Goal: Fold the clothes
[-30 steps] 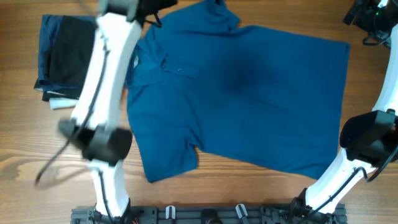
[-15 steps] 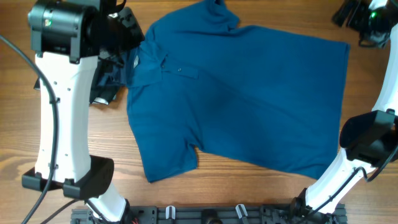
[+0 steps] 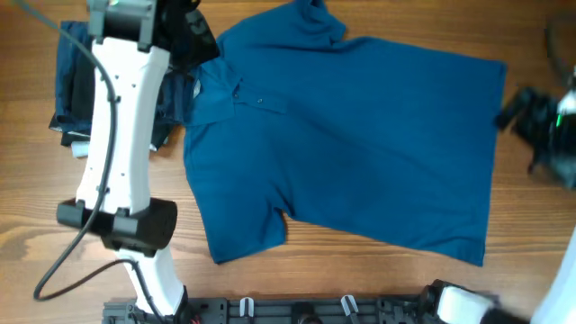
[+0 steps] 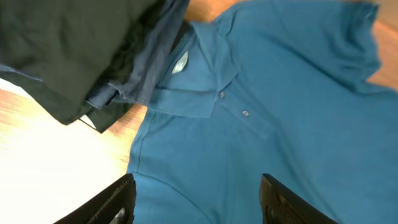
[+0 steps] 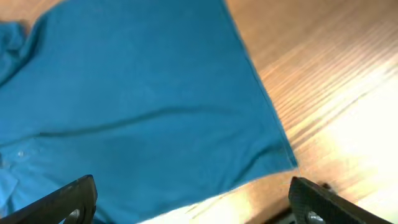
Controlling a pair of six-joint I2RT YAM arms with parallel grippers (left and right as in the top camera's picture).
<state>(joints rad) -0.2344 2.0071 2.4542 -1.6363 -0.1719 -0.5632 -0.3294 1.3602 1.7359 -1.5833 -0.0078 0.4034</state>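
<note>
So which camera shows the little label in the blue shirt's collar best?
The left wrist view: the neck label is close and plain, just inside the collar. Overhead it is only a pale speck, and the right wrist view misses it.

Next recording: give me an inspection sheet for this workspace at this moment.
Surface: wooden table, grain visible.
Job's things: blue polo shirt spread flat, unfolded.
Clutter: dark garments piled against the shirt's collar.
Grippers: left end effector open above the collar area; right end effector open over the hem corner; neither holds anything.
Cables: black cable along the left arm.
Surroundings: black rail at the table's front edge.
</note>
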